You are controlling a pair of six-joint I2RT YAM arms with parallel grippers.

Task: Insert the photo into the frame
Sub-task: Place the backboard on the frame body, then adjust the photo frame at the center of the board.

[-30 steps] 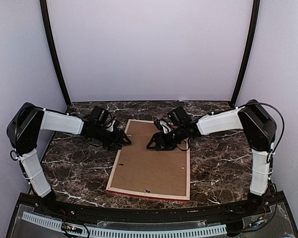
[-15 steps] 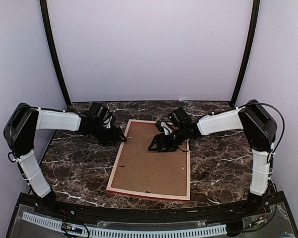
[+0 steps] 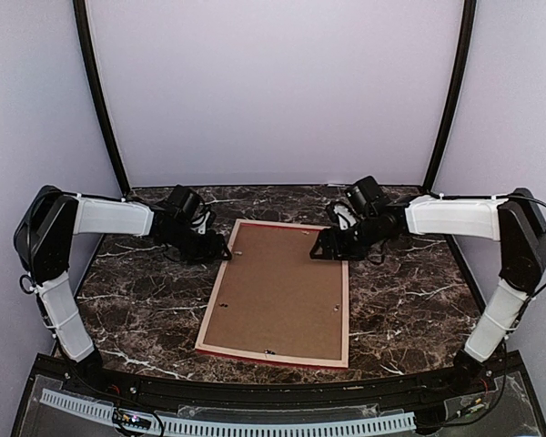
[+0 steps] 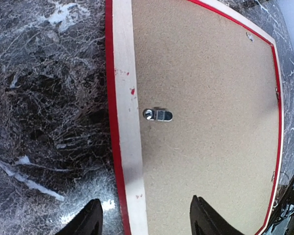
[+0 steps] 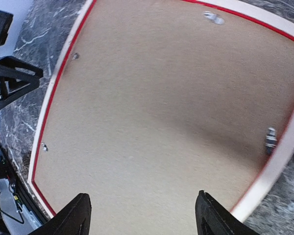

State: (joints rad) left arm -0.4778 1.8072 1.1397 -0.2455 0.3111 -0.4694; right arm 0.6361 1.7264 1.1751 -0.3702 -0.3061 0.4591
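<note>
From above, the frame [image 3: 273, 352] lies face down in the middle of the picture on the marble table [image 3: 136, 309]. Its brown board [image 3: 278, 291] faces up, edged by pale wood and a thin red line. The left gripper [image 3: 220, 248] sits just off the frame's upper left corner, low over the marble. The right gripper [image 3: 317, 250] hangs over the upper right part of the board.

In the left wrist view, the frame's pale rail [image 4: 130, 122] runs top to bottom, left of centre. The table [image 4: 49, 122] is to its left and the board [image 4: 210, 122] to its right. A metal clip [image 4: 158, 115] reaches from the rail onto the board. At the bottom edge the left gripper [image 4: 147, 223] has its fingers [image 4: 88, 223] spread apart, one on each side of the rail, holding nothing.

In the right wrist view, the board [image 5: 161, 112] fills most of the picture. The rail [image 5: 284, 147] curves down the right side with a clip [image 5: 270, 139] on it. The right gripper [image 5: 144, 218] stands wide apart at the bottom, over bare board, gripping nothing.
</note>
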